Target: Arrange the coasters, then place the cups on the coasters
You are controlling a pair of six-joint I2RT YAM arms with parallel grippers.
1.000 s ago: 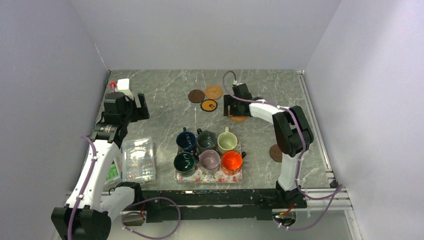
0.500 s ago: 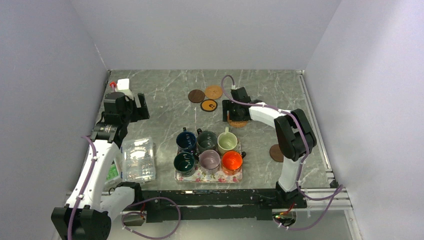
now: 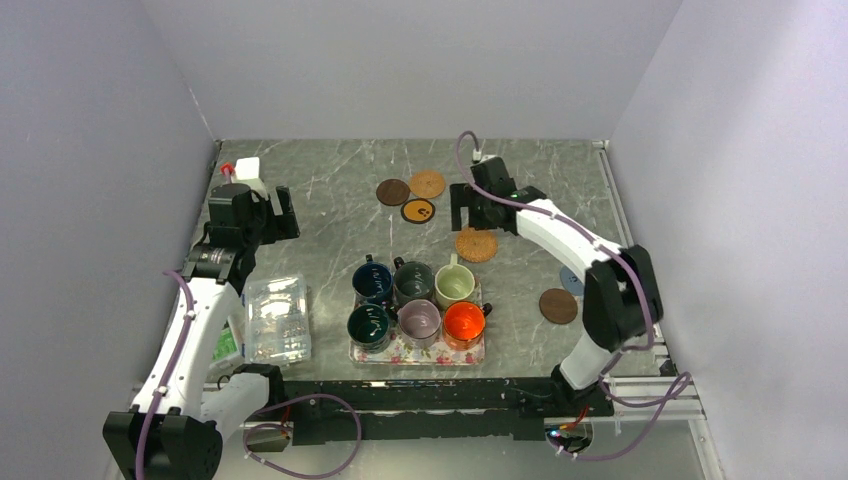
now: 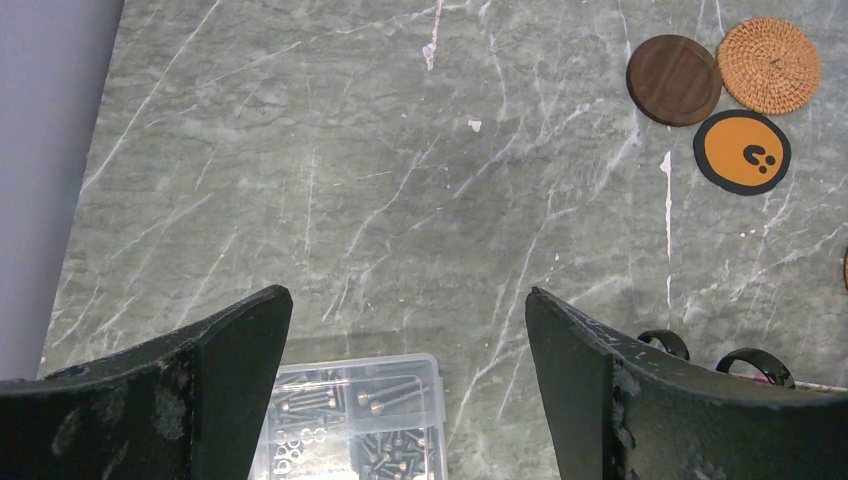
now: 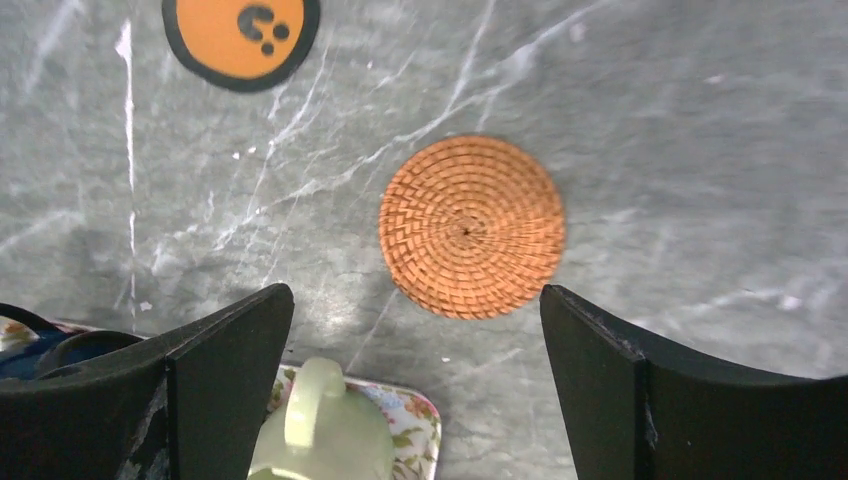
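Six cups stand on a floral tray (image 3: pixel 417 352): navy (image 3: pixel 372 283), dark green (image 3: pixel 413 283), cream-green (image 3: pixel 455 285), a second dark green (image 3: pixel 369 325), mauve (image 3: pixel 419 322) and orange (image 3: pixel 463 322). At the back lie a dark brown coaster (image 3: pixel 392 191), a tan woven coaster (image 3: pixel 427 184) and a black-rimmed orange one (image 3: pixel 418 211). Another woven coaster (image 3: pixel 476 245) (image 5: pixel 471 226) lies flat just behind the tray, with my right gripper (image 3: pixel 472 213) (image 5: pixel 415 294) open above it and holding nothing. A second dark brown coaster (image 3: pixel 558 306) lies at the right. My left gripper (image 3: pixel 270 215) (image 4: pixel 408 297) hangs open and empty at the left.
A clear compartment box (image 3: pixel 277 318) (image 4: pixel 350 420) of screws sits by the left arm. A white block with a red plug is part of my left arm's wrist. Walls close in the table on three sides, and a metal rail (image 3: pixel 625 240) runs along the right edge.
My right gripper opened wider, let go of the woven coaster and rose back from it; the coaster now lies uncovered behind the tray. The right elbow swung rightward. The left arm stayed still.
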